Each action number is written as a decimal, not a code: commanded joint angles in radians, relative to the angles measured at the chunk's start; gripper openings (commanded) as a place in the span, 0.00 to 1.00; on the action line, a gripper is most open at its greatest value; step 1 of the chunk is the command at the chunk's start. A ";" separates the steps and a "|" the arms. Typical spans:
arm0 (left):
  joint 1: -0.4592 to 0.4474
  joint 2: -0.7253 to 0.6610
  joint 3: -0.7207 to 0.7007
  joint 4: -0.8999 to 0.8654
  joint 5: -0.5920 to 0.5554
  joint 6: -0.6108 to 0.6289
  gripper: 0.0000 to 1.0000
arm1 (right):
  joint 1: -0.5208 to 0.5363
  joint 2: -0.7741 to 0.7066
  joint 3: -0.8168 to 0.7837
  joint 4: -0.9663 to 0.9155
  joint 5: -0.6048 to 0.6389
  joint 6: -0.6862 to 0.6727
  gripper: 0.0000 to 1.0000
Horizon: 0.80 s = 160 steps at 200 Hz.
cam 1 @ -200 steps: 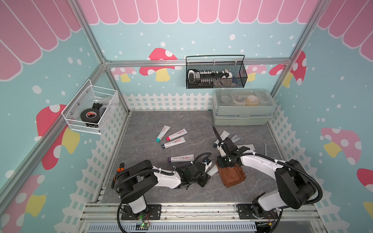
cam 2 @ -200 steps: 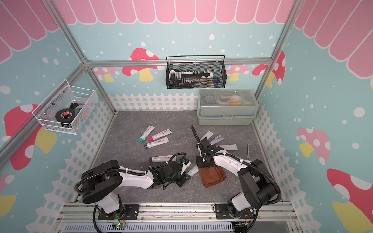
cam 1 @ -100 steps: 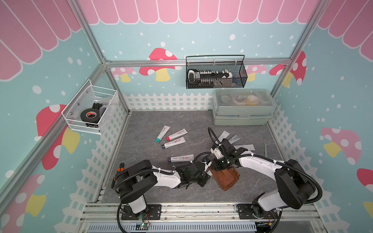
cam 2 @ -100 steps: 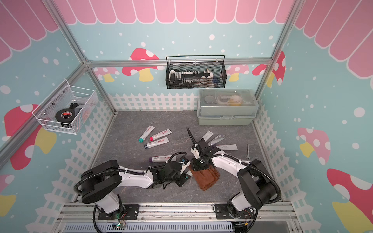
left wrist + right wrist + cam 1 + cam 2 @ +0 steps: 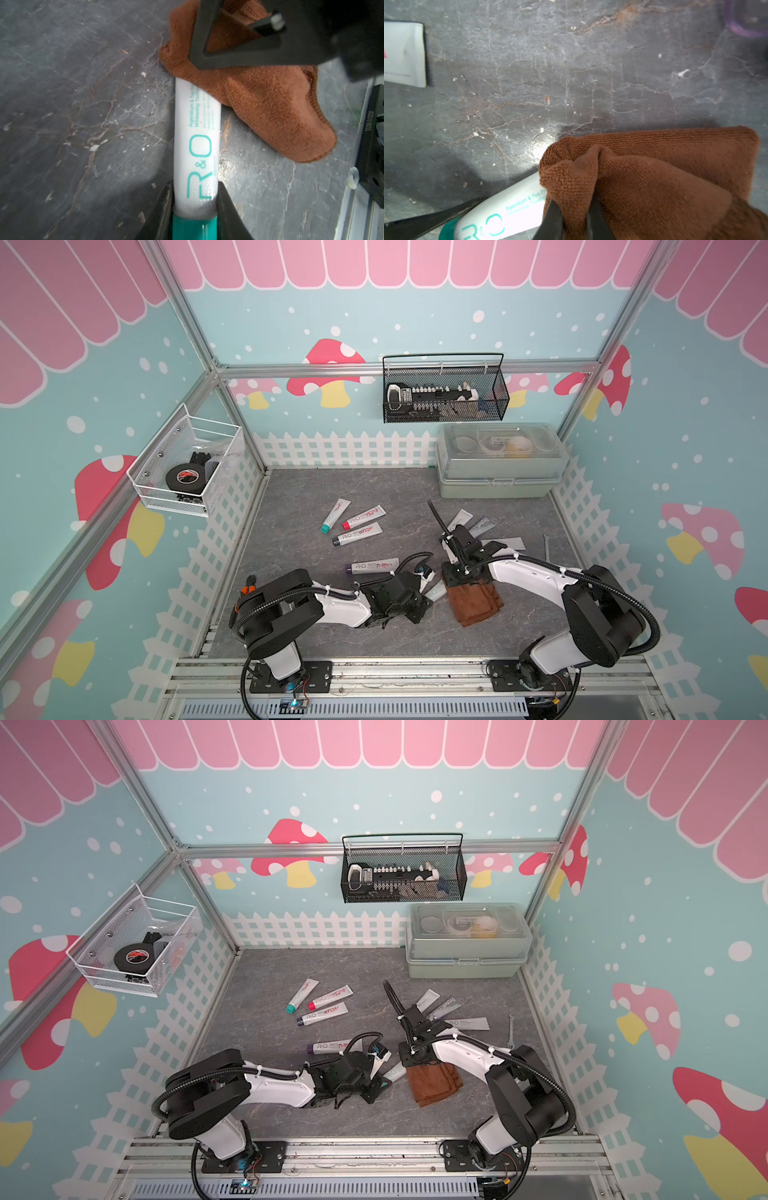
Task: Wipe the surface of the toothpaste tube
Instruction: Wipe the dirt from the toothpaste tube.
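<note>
- grey marbled tabletop [image 5: 299, 506] inside a pastel mushroom-print enclosure; spare tubes [image 5: 357, 522] lie left of the middle and just behind the right gripper, with a purple-capped one right beside the left gripper.
- toothpaste tube [image 5: 196, 128] lies flat on the surface near the front centre, between the two arms. it has a white body and a teal cap. in both top views only a short white stretch of it shows between the grippers.
- left gripper [image 5: 195, 184] is clamped across the tube at the shoulder just above the cap, one jaw on each side.
- right gripper [image 5: 574, 209] is pinched on a bunched fold of the brown cloth [image 5: 643, 187]. the cloth covers the tube's end away from the cap, hides the tail, and drapes onto the table to the right.
- judged step: mid-wipe, with the cloth on the tail half and the printed half toward the cap uncovered.
- handling, as a judgement: the tube looks light, with a smooth, slippery plastic skin and a soft body that would dent under pressure. the cap shoulder is likely the stiffest part, so holding there is sound and avoids squeezing the paste.
- the cloth looks limp and thick, so it probably needs downward pressure to wipe rather than just drag.
- risk: a hard stroke could slide or swivel the light tube in the jaws, or pull the cloth out of its pinch.
</note>
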 commanded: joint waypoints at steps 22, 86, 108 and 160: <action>0.031 -0.009 -0.009 -0.055 -0.063 -0.017 0.28 | -0.003 -0.036 -0.067 -0.043 -0.279 -0.030 0.14; 0.045 -0.011 0.001 -0.066 -0.063 -0.014 0.28 | 0.034 -0.006 -0.068 -0.064 -0.313 -0.031 0.15; 0.048 -0.013 -0.004 -0.066 -0.061 -0.015 0.28 | 0.026 0.054 -0.023 -0.163 -0.026 -0.030 0.15; 0.050 -0.020 -0.026 -0.041 -0.050 -0.019 0.28 | -0.073 0.115 0.034 -0.170 0.141 -0.028 0.14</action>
